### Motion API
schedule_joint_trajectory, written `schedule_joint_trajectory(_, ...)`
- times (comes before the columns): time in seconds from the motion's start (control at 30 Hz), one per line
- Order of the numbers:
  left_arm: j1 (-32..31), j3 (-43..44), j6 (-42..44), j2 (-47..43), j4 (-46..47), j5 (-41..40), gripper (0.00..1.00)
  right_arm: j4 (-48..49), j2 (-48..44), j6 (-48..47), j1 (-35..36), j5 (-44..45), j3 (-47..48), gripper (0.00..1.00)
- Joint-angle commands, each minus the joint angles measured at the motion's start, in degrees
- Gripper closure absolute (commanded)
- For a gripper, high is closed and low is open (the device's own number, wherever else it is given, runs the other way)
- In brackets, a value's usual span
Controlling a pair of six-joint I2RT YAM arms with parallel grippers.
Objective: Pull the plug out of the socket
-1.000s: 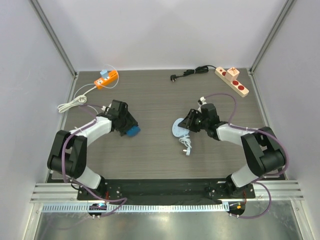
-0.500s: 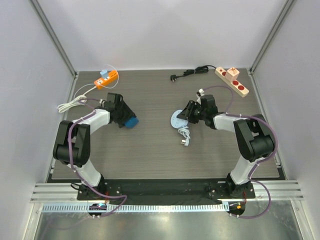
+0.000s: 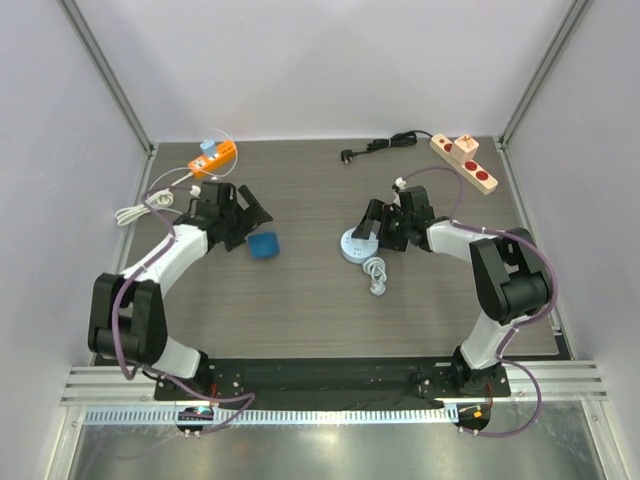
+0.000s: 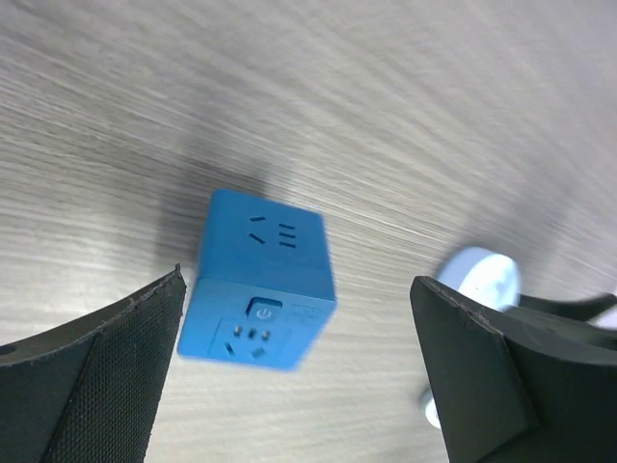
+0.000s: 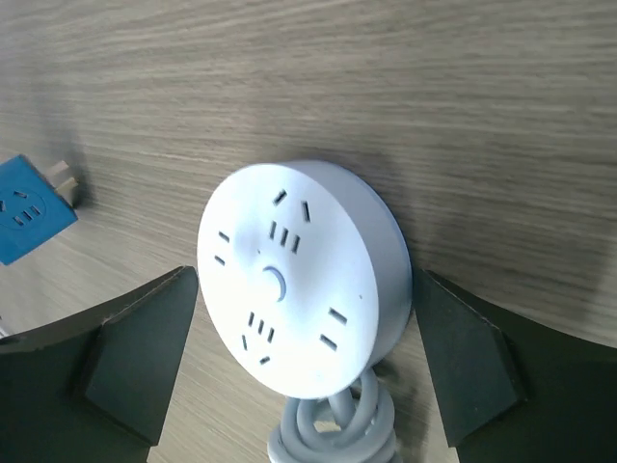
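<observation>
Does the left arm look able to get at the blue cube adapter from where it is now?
Probably yes. The blue cube adapter lies free just ahead of the left claw, whose jaws stand wide open on either side of it in the wrist view. Nothing sits between them, so a short move forward should do.

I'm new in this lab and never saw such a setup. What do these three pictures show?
Two robot arms are bolted at the near edge of a table. One picture looks down from above; the other two come from a camera on each wrist, looking past its own fingers. The left end effector is open, facing a blue cube with a plug. The right end effector is open, facing a white round socket. Cube and socket lie apart; nothing is held. At the far edge lie an orange strip and a beige strip.
</observation>
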Motion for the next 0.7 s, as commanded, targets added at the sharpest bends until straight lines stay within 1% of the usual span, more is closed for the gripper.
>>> schedule_joint_trajectory(0.0, -0.05, 2.26, 2.62, -5.3, -3.22, -0.84, 0.0, -5.82, -3.39, -2.54, -0.01, 3.31, 1.76, 0.0)
schedule_joint_trajectory(0.17, 0.03, 1.21, 2.27, -11.88, -7.87, -1.28, 0.0, -9.5, -6.64, -2.46, -0.01, 5.6, 2.46, 0.0)
schedule_joint_trajectory(0.23, 0.03, 1.03, 2.88, -14.0, -9.37, -0.67, 0.0, -10.39, -7.69, -2.19, -0.1, 6.82, 2.29, 0.01)
schedule_joint_trajectory(0.33, -0.05, -0.28, 2.97, -19.71, -11.39, 1.61, 0.0, -12.41, -9.98, -1.84, -0.01, 8.49, 2.2, 0.0)
schedule_joint_trajectory(0.47, 0.03, -3.53, 2.01, -26.92, -12.19, 7.66, 0.0, -16.01, -13.67, -1.32, -0.01, 11.22, 2.82, 0.0)
schedule_joint_trajectory(0.5, 0.04, -5.28, 1.83, -29.63, -12.1, 10.99, 0.0, -16.63, -14.98, -1.14, -0.01, 11.49, 3.34, 0.0)
schedule_joint_trajectory(0.57, 0.03, -6.87, 1.04, -31.93, -12.1, 14.87, 0.0, -18.56, -16.4, -0.88, -0.01, 12.45, 4.04, 0.0)
schedule_joint_trajectory(0.6, 0.04, -8.36, 0.78, -32.9, -12.1, 18.72, 0.0, -19.52, -17.01, -0.7, -0.1, 14.02, 5.18, 0.0)
schedule_joint_trajectory(0.67, 0.04, -9.86, 0.34, -35.71, -12.1, 21.64, 0.01, -21.63, -19.29, 0.43, -0.27, 16.05, 6.06, 0.0)
